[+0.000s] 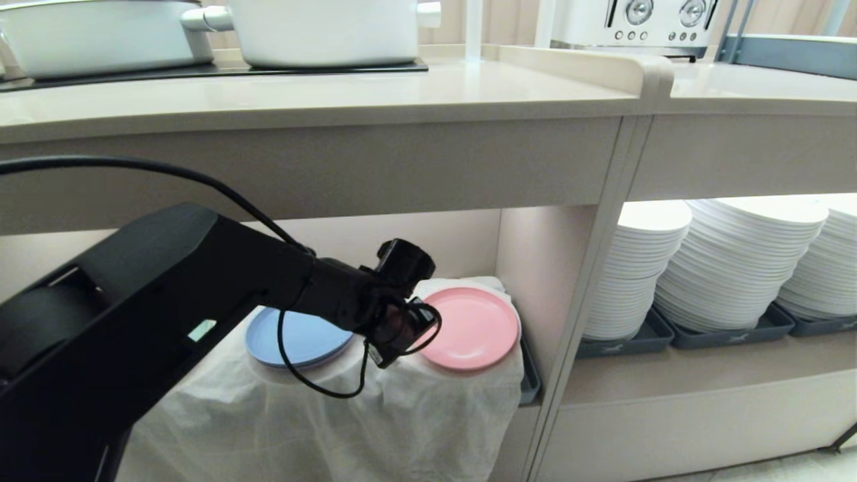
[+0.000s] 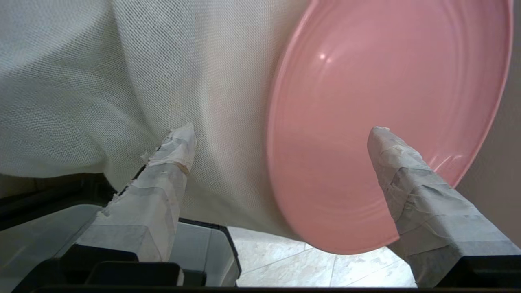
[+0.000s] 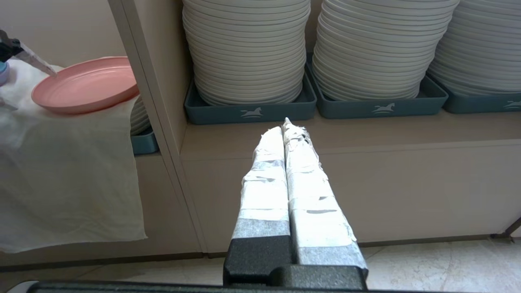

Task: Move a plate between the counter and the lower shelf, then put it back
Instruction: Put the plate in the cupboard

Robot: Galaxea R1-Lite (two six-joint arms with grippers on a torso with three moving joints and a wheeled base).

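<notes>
The pink plate (image 1: 472, 328) lies flat on the white cloth (image 1: 402, 415) draped over the lower shelf, its front edge jutting past the cloth's fold. My left gripper (image 1: 415, 328) is at the plate's left rim and stands open. In the left wrist view the plate (image 2: 386, 81) has its rim between the two taped fingers of the left gripper (image 2: 283, 136), one finger (image 2: 390, 154) over the plate and the other beside the cloth (image 2: 122, 81). The beige counter (image 1: 335, 94) runs above. My right gripper (image 3: 287, 124) is shut and empty, low in front of the neighbouring compartment.
A blue plate (image 1: 294, 338) lies on the cloth left of the pink one. White pots (image 1: 321, 30) stand on the cooktop. Stacked white plates (image 1: 730, 261) in dark trays (image 1: 629, 341) fill the right compartment behind a beige divider post (image 1: 589, 294).
</notes>
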